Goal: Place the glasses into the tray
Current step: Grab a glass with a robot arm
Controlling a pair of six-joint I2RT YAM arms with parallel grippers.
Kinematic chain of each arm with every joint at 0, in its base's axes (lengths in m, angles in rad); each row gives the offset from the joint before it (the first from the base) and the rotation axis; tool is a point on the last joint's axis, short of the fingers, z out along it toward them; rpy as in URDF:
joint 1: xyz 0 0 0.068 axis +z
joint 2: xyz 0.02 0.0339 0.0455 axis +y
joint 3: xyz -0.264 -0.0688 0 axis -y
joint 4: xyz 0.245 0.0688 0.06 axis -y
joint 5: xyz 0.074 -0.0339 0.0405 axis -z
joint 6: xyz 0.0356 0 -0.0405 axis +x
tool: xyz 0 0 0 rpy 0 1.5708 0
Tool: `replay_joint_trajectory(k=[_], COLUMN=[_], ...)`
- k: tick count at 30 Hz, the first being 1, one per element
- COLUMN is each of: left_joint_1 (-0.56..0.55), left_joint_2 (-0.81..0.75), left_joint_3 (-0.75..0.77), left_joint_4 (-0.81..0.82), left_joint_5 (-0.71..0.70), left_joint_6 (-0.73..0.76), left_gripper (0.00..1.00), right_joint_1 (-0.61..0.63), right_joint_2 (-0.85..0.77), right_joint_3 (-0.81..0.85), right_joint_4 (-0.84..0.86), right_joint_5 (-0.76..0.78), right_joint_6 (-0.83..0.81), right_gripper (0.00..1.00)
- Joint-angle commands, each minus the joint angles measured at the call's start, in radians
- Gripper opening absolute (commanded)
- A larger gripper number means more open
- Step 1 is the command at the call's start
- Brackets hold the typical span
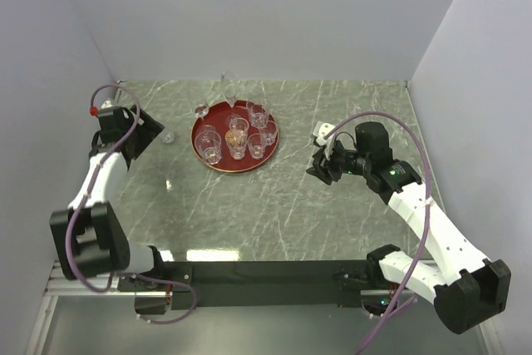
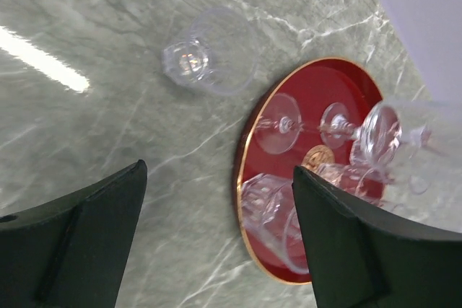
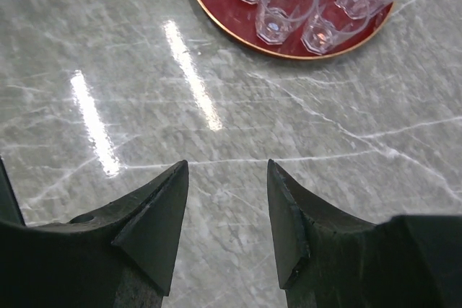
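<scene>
- The left gripper (image 2: 216, 243) has its fingers spread wide with nothing between them, and is over the left side of the marble table (image 1: 274, 205).
- Just ahead of it, one short clear glass (image 2: 209, 59) sits alone on the table, near the tray's left edge but apart from it.
- The right gripper (image 3: 226, 221) has its jaws partly apart and empty, over bare table to the right of the tray.
- The round dark-red tray (image 1: 218, 120) lies mid-table towards the back and holds several clear glasses (image 1: 238, 145).
</scene>
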Motion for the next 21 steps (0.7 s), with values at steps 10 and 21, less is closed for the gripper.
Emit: replay_joint_trajectory(k=[10,21], left_joint_1=[0.012,0.012], left_joint_2=[0.330,0.488], left_joint_3=[0.261,0.365], left_joint_4=[-0.068,-0.091], left_joint_5=[-0.005,-0.051], left_joint_6=[-0.116,-0.092], left_gripper=[0.66,0.45], right_joint_1=[-0.018,-0.038], right_joint_2=[-0.037,-0.031], right_joint_3=[-0.003,-0.003], right_joint_4=[0.049,0.048], right_joint_5=[-0.065,-0.067], right_joint_6=[0.012,0.012], right_gripper=[0.55,0.55])
